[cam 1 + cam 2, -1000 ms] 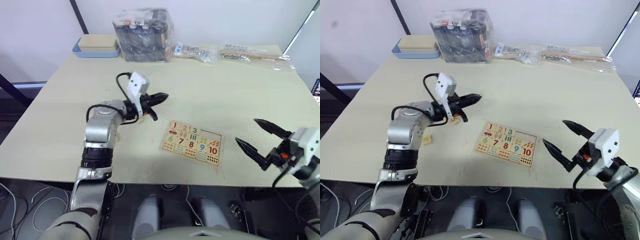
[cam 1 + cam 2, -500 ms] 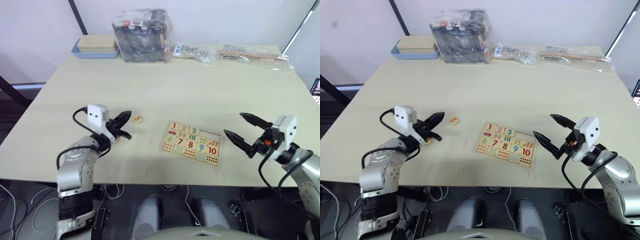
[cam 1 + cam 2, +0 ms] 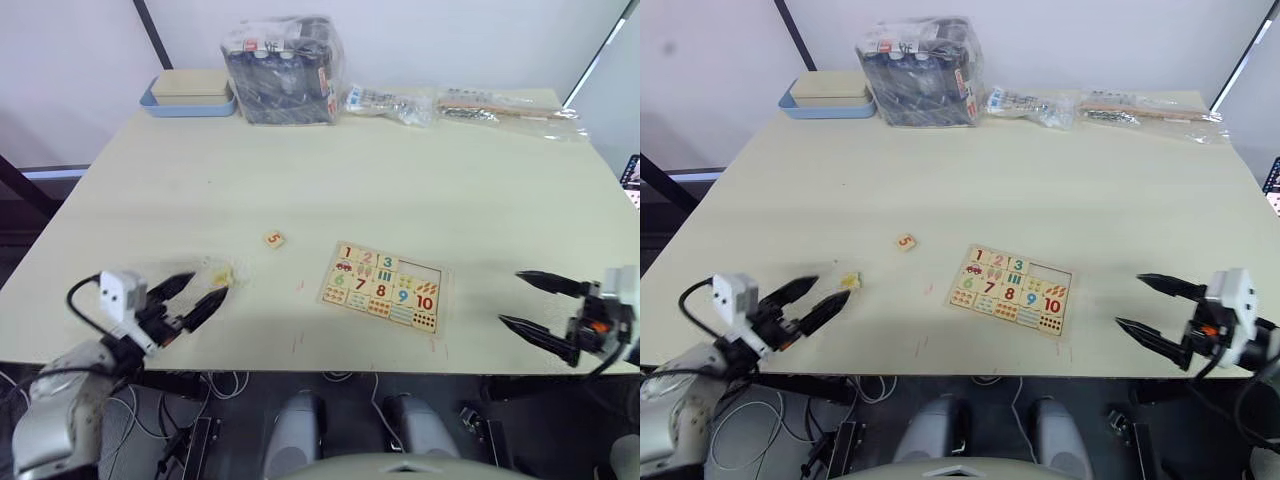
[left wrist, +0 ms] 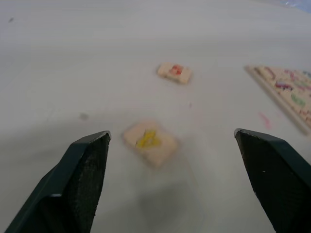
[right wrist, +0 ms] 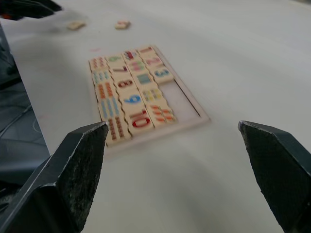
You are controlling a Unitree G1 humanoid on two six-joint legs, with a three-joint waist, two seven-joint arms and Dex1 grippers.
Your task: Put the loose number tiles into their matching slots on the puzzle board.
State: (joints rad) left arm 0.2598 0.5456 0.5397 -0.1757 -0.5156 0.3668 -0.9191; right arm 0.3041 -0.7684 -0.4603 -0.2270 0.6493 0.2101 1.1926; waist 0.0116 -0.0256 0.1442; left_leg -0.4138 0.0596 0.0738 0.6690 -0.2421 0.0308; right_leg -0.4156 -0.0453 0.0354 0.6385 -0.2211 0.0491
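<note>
The puzzle board [image 3: 385,287] lies flat near the table's front, right of centre. Digits 1, 2 and 3 sit in its top row, and the slots to their right are bare. A loose tile with an orange 5 [image 3: 273,239] rests left of the board. A tile with a yellow digit [image 4: 148,141] lies further left. My left gripper [image 3: 190,296] is open just in front of that tile, which sits between and slightly beyond the fingertips, untouched. My right gripper [image 3: 511,297] is open and empty, right of the board [image 5: 133,92] near the front edge.
A blue-rimmed tray [image 3: 190,95] stands at the back left, next to a plastic-wrapped dark pack [image 3: 285,70]. Flat plastic bags [image 3: 455,103] lie along the back edge. Both grippers hover close to the table's front edge.
My left arm has drawn back from beside the 5 tile to the front left, and its gripper has gone from shut to open. The right arm has dropped back toward the front right edge.
</note>
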